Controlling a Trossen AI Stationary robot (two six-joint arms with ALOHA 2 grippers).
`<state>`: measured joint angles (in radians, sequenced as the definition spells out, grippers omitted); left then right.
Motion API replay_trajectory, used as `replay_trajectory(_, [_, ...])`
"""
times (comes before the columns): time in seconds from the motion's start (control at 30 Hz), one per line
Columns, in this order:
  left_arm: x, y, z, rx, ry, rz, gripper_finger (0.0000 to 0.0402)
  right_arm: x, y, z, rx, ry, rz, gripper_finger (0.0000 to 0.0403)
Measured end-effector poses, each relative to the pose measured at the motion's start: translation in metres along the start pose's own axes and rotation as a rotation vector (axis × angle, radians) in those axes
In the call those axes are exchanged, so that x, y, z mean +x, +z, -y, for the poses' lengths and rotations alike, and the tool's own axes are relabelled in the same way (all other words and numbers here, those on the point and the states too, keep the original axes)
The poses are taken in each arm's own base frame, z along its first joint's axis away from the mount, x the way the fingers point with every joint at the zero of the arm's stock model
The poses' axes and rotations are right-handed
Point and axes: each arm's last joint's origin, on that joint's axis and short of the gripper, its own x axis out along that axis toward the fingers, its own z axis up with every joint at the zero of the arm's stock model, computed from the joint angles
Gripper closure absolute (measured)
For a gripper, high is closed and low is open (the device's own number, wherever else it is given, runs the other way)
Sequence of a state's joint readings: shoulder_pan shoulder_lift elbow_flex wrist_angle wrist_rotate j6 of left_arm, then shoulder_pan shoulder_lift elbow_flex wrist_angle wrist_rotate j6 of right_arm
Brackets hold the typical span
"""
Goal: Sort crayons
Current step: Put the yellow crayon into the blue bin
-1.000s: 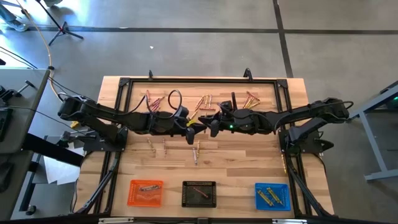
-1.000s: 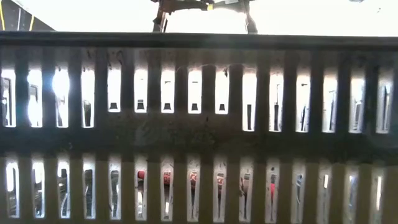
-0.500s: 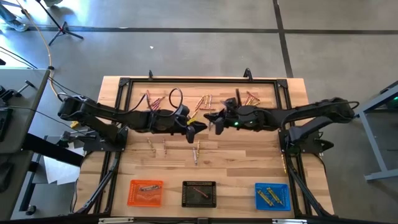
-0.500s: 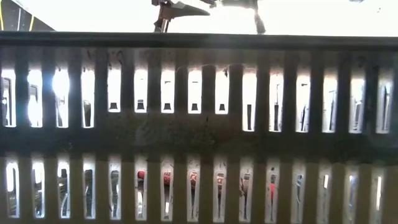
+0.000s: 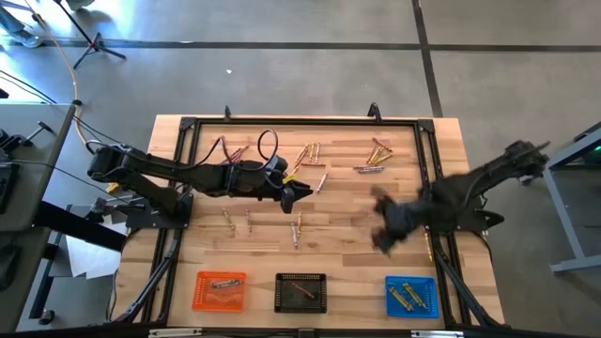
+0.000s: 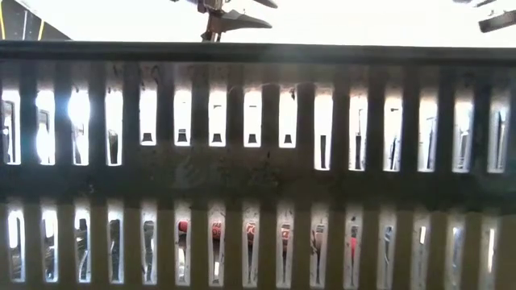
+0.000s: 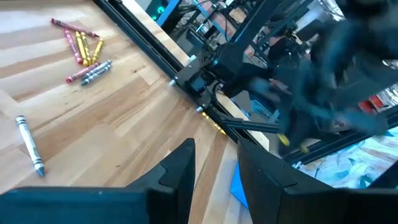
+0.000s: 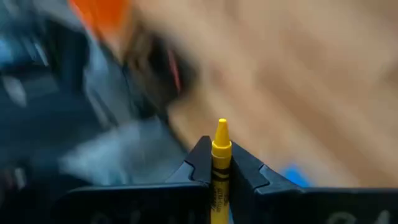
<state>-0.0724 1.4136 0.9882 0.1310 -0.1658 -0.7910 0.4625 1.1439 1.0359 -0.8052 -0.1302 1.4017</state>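
Right gripper [image 8: 214,177] pinches a yellow crayon [image 8: 219,163] between its pressed-together fingers, tip poking out forward; seen from above, this gripper [image 5: 385,225] hangs blurred over the right half of the wooden table [image 5: 357,253], between the blue tray [image 5: 411,297] and the far cluster of crayons [image 5: 374,155]. Left gripper [image 5: 299,192] sits over the table's middle, near the far side, with a visible gap between its fingers [image 7: 180,168]; nothing is between them. Loose crayons: a group near the far left [image 5: 230,150], a group just beside the left gripper [image 5: 310,155], the far-right cluster, and a few singles toward the near side [image 5: 297,227]. From the left wrist, one grey crayon [image 7: 29,145] lies alone on the wood, well apart from a mixed pile of red, yellow and grey ones [image 7: 82,51]. Along the near edge: orange tray [image 5: 220,289] with a couple of crayons, black tray [image 5: 300,292] with a reddish one, blue tray with yellow ones. Low view mostly blocked by a slatted tray wall [image 6: 258,161].
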Motion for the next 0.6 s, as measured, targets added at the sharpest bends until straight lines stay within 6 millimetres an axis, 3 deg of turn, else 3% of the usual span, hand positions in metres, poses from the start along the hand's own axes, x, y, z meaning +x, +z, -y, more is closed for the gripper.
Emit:
replay_trajectory(0.13, [0.001,0.002,-0.003,0.003,0.008,0.005,0.0297,0.024,-0.044,-0.005,-0.063,-0.078,-0.168,0.0391])
replay_trajectory(0.27, [0.001,0.005,-0.005,0.012,0.013,0.01,0.0298,0.05,-0.073,-0.003,-0.146,-0.179,-0.238,0.039])
replay_trajectory(0.6, [0.001,0.006,-0.006,0.009,-0.003,-0.005,0.0298,0.098,-0.103,0.007,-0.231,-0.354,-0.302,0.0369])
